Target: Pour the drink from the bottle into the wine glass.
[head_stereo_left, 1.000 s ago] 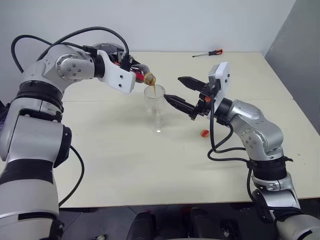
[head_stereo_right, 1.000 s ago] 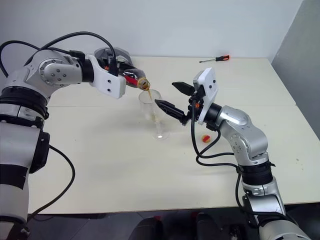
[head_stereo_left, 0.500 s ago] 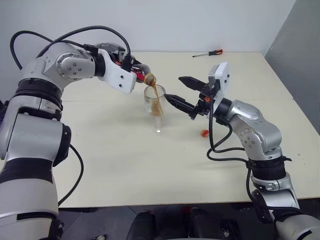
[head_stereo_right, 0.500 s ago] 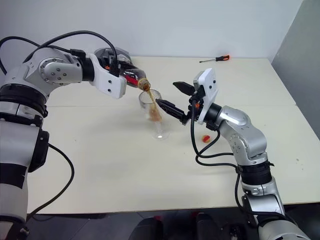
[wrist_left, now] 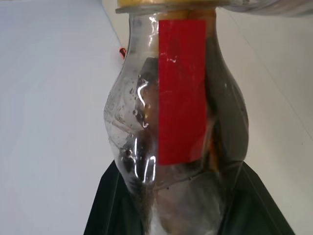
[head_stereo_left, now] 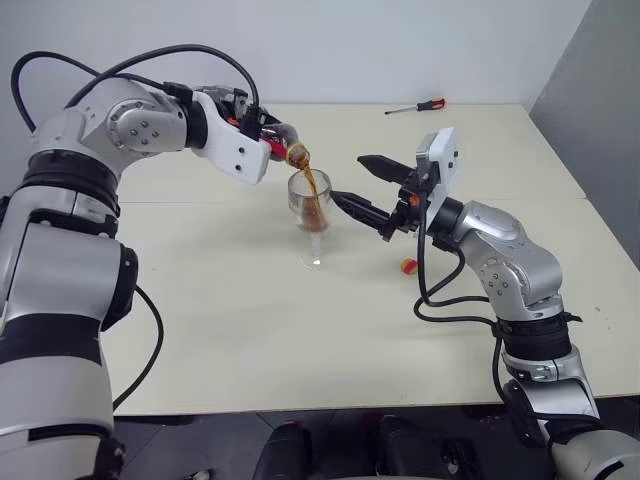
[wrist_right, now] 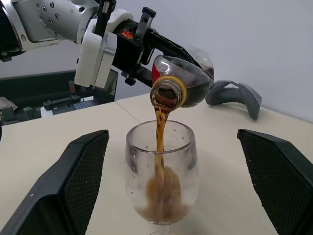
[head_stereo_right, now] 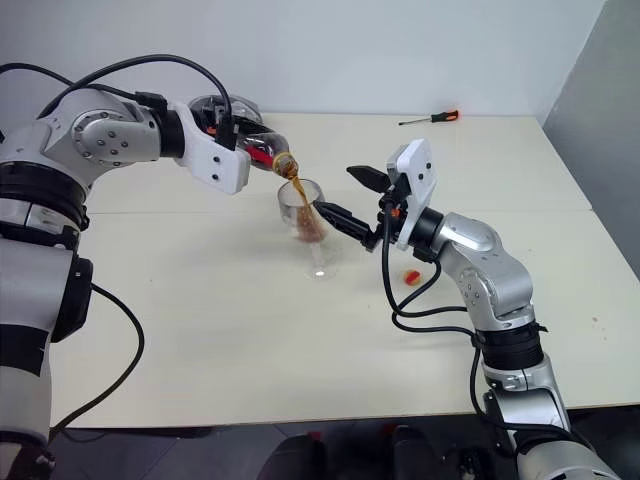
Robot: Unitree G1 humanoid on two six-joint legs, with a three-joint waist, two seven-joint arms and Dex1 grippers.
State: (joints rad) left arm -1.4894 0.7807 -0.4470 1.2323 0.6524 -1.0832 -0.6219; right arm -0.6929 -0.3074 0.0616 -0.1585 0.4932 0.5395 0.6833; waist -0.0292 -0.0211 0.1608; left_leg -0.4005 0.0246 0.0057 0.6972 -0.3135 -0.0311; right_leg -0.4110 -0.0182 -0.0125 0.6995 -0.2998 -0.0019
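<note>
My left gripper is shut on the bottle, a squat clear bottle with a red label, tipped mouth-down over the wine glass. A thin brown stream of the drink falls from the open mouth into the bowl, where dark liquid pools at the bottom. The wine glass stands upright on the table. My right gripper is open just right of the glass. Its black fingers flank the bowl without touching it.
A red-handled screwdriver lies at the table's far edge. A small red-orange cap-like piece sits on the table below my right wrist. A grey curved object rests at the back behind the bottle. The cream table extends toward me.
The stream keeps running and the pool of brown drink in the glass bowl has grown. Both arms have stayed almost where they were.
</note>
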